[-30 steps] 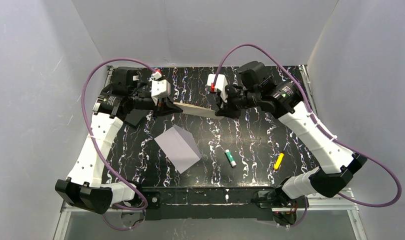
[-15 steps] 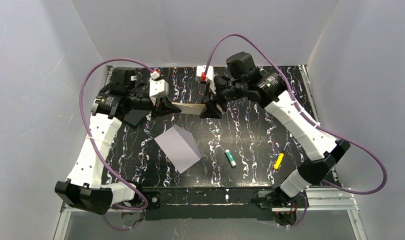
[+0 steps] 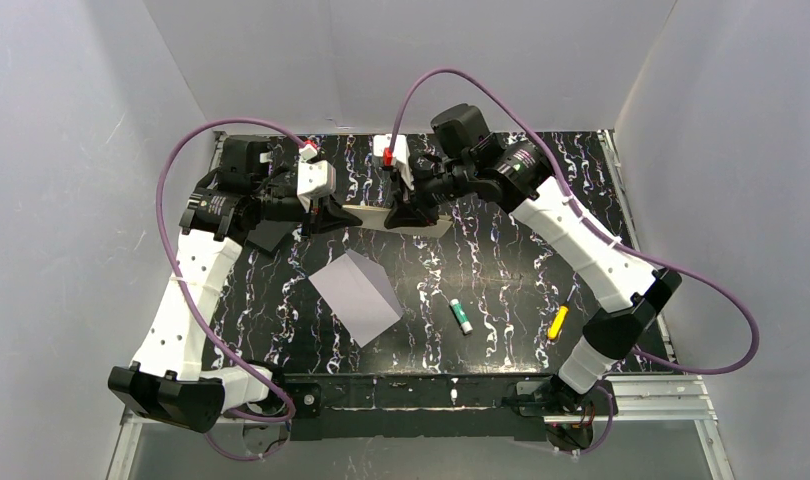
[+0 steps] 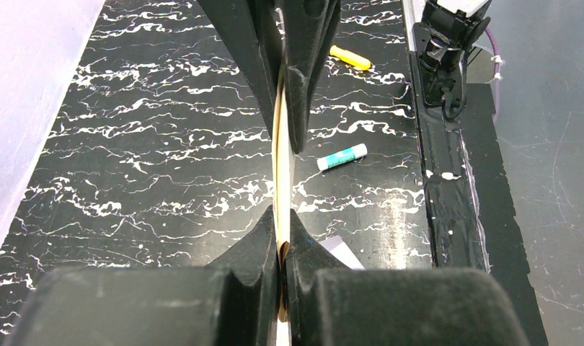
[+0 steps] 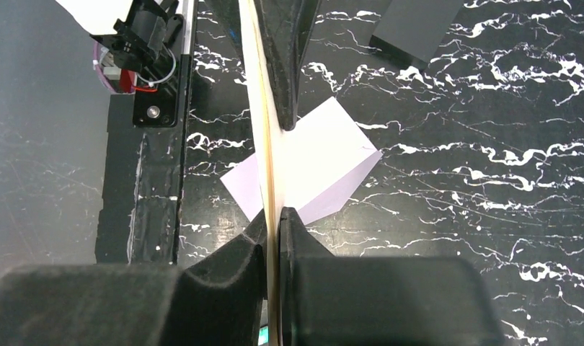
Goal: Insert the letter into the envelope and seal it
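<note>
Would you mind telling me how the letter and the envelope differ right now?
The letter is tan; the envelope is pale lavender. The letter is pinched between the left gripper and right gripper; the envelope lies untouched on the table. The letter stands on edge, a thin strip from above, while the envelope lies flat, showing its broad face. Both are thin paper.

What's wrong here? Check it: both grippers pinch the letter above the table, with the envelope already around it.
The envelope is not around it: the top external view shows it flat on the table, apart from the letter. The left gripper and right gripper do pinch the letter.
</note>
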Robot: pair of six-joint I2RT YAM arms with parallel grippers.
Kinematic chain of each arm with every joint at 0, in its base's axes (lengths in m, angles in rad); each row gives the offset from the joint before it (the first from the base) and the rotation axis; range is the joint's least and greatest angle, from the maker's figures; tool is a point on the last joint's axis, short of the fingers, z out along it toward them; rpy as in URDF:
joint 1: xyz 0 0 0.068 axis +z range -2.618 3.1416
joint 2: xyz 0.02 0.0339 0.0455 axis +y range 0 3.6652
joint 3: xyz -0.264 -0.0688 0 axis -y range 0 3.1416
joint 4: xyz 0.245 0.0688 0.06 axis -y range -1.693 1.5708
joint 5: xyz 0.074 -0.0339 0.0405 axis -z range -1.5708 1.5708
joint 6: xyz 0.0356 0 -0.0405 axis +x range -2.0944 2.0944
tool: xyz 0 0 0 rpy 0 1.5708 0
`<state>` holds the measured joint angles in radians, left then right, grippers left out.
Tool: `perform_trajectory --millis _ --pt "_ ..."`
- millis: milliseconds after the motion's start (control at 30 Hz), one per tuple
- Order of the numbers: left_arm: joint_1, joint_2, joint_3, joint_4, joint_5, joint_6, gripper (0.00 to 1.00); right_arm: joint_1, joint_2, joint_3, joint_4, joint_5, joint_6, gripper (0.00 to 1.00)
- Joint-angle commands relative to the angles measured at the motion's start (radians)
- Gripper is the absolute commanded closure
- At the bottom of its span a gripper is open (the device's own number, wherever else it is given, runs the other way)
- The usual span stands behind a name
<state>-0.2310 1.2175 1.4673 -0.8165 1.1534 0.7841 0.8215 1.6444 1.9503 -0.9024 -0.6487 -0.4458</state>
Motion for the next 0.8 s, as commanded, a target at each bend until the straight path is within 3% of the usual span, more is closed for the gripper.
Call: perform_trajectory --millis 0,333,467,600,633,700,767 --pt "0.005 -0.024 -0.002 -0.022 -0.001 0.011 1.00 0.005 -0.028 0.046 -0.007 0.032 0.006 0.85" --pt "0.004 -0.016 0.014 -0.050 -0.015 0.026 1.00 0.005 -0.041 0.029 -0.032 0.063 -0.008 0.85" --pt "0.005 -0.013 0.017 -0.053 -0.016 0.026 1.00 0.007 -0.037 0.035 -0.028 0.054 -0.008 0.98" --pt "0.004 -0.008 0.014 -0.043 -0.033 0.008 1.00 0.008 -0.044 0.023 0.020 0.053 0.016 0.99" --pt "0.004 -0.012 0.011 -0.021 -0.048 -0.016 0.94 0.008 -0.052 0.003 0.053 0.070 0.036 0.99" --pt "0.004 -0.029 -0.009 0.047 -0.110 -0.082 0.73 0.008 -0.077 -0.054 0.137 0.126 0.086 0.99" --pt "0.004 -0.064 -0.069 0.155 -0.200 -0.189 0.41 0.008 -0.105 -0.123 0.237 0.196 0.149 0.99"
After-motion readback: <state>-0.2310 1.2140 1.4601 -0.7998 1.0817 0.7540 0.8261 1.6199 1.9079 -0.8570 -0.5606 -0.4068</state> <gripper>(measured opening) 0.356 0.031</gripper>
